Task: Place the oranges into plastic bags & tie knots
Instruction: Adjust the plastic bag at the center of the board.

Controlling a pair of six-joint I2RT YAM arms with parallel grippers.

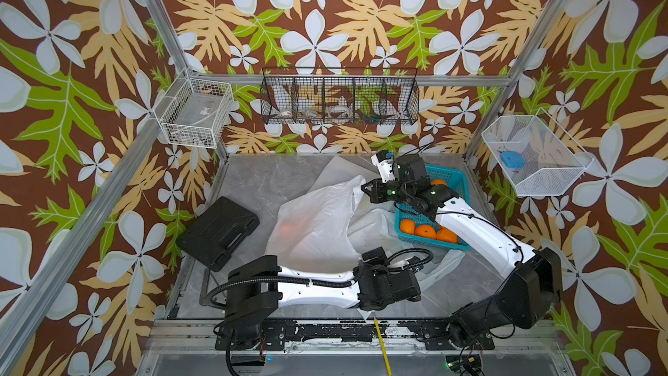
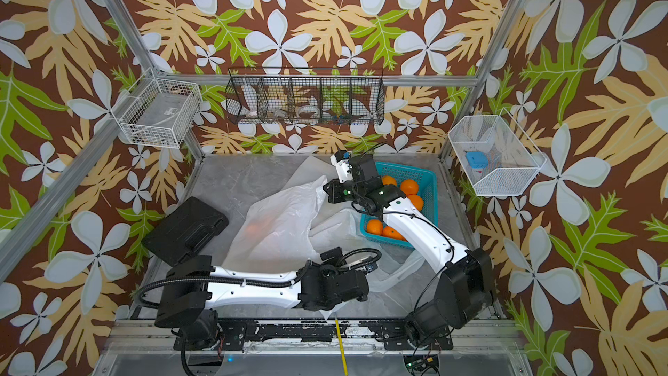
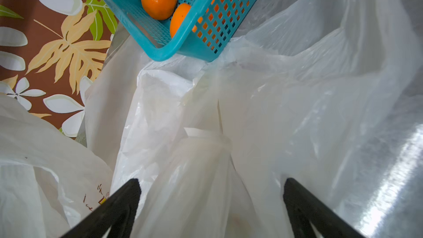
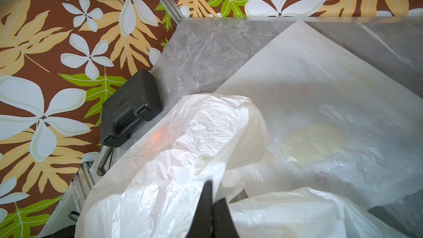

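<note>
Right gripper: clamped tight, fingers squeezed together on a fold of the plastic bag, pinching its top edge and holding that side up off the table
Left gripper: spread wide, nothing gripped. A bunched length of white plastic runs between the two fingers, and I honestly can't tell if it touches either one
Held bag vs the tools: it billows from the right gripper down toward the left arm's wrist
Fruit in the bag: one orange shows as a faint glow through the plastic, low on the side toward the black case, well apart from both grippers
Rest of the oranges: in the teal basket, partly under the right arm
Other bags: one lies flat behind the held bag, another is crumpled under the left gripper with the basket corner resting on it
Hard to see: the left gripper is buried under its own wrist in both top views. The right arm covers the middle of the basket, so no fruit count. Bag prints are just a smear, with a few red and yellow marks beside one left finger
</note>
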